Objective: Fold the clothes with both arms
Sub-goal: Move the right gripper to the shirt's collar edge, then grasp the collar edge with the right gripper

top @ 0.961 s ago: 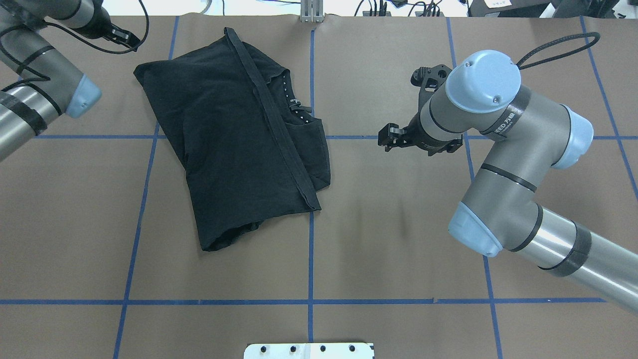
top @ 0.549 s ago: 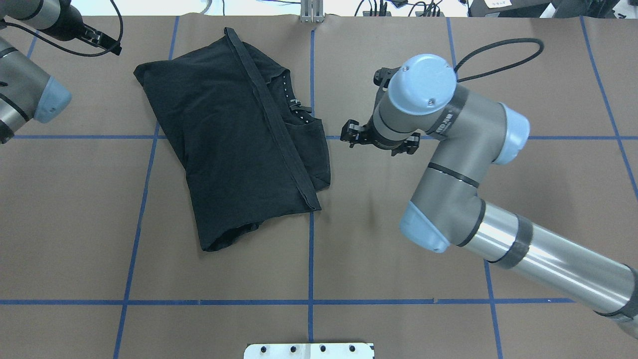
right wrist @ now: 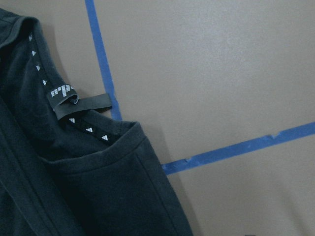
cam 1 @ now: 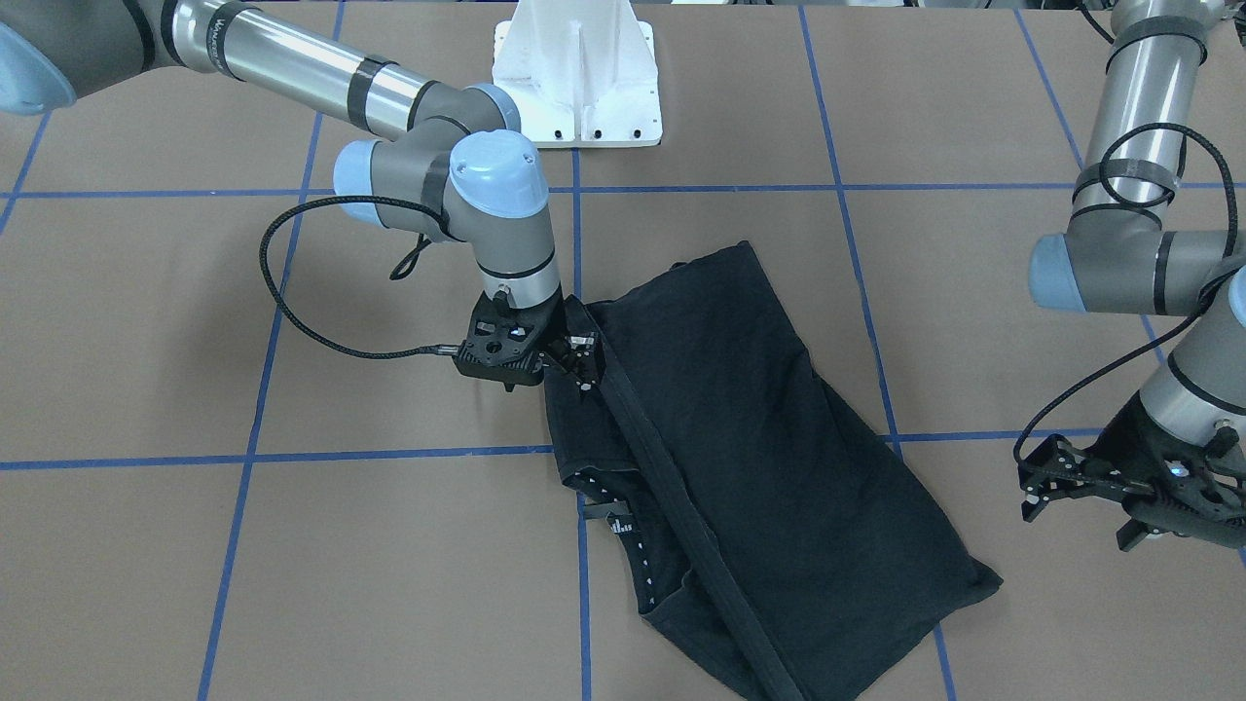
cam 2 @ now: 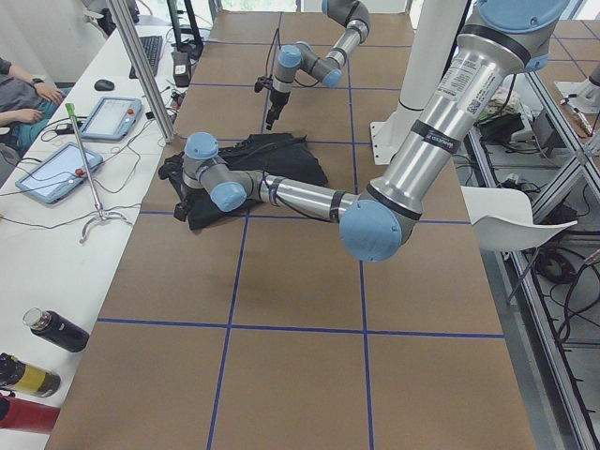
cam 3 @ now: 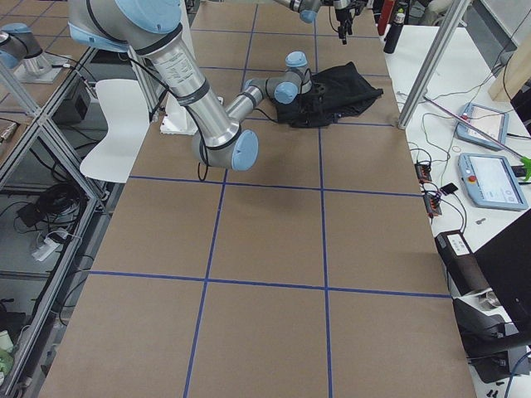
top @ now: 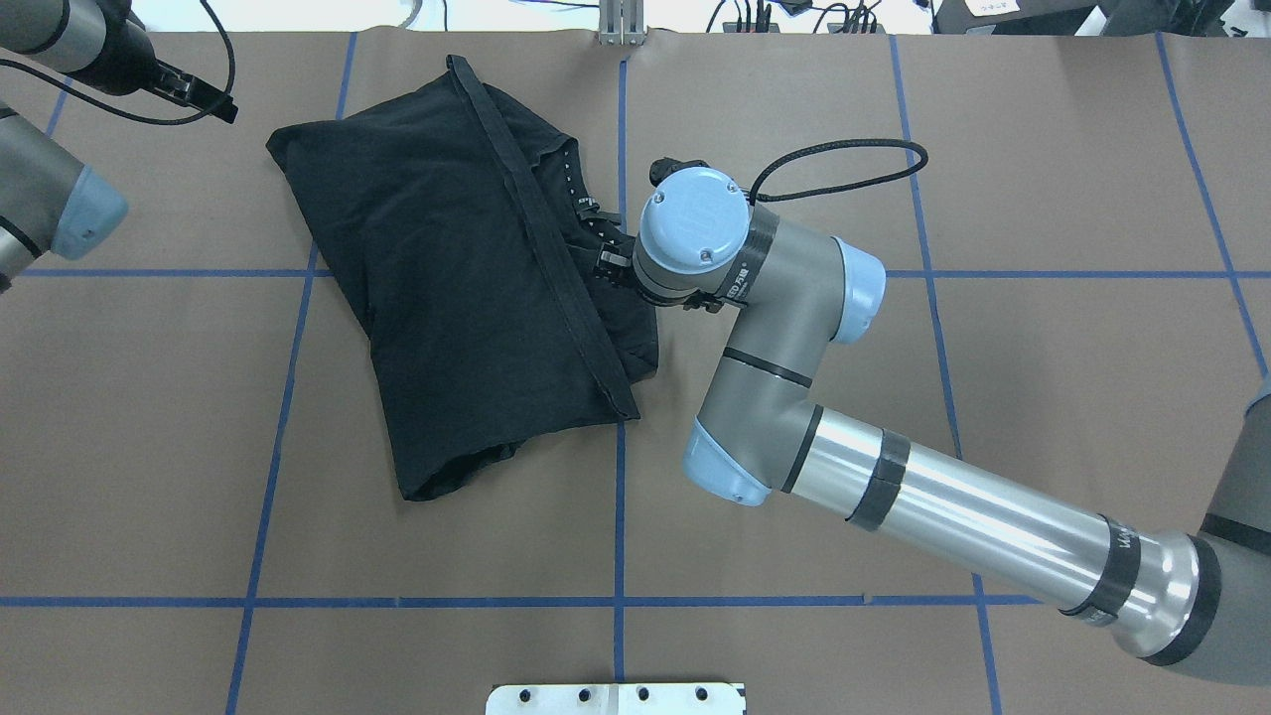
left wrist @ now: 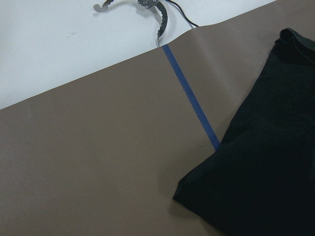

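Observation:
The black T-shirt [top: 447, 268] lies folded on the brown table, its hem band running diagonally across the top. The neckline label [right wrist: 64, 93] shows near its right edge. My right gripper [top: 608, 266] sits low at that edge beside the neckline, largely hidden under its wrist from overhead. In the front-facing view, the right gripper [cam 1: 582, 365] is open over the shirt's [cam 1: 769, 458] border. My left gripper [top: 213, 99] hangs open at the far left corner, apart from the shirt. In the left wrist view, only a shirt corner [left wrist: 261, 172] shows.
Blue tape lines [top: 619, 497] grid the table. The white pedestal base [cam 1: 579, 68] stands on the robot's side. A metal bracket [top: 621, 30] sits at the far edge. Tablets [cam 2: 75, 159] and bottles [cam 2: 47, 328] lie on a side table, where a person's arm [cam 2: 19, 89] rests.
My right arm has swung left across the table, bringing its gripper from open table to the shirt's right edge. The left arm has drawn back slightly. The shirt has not moved.

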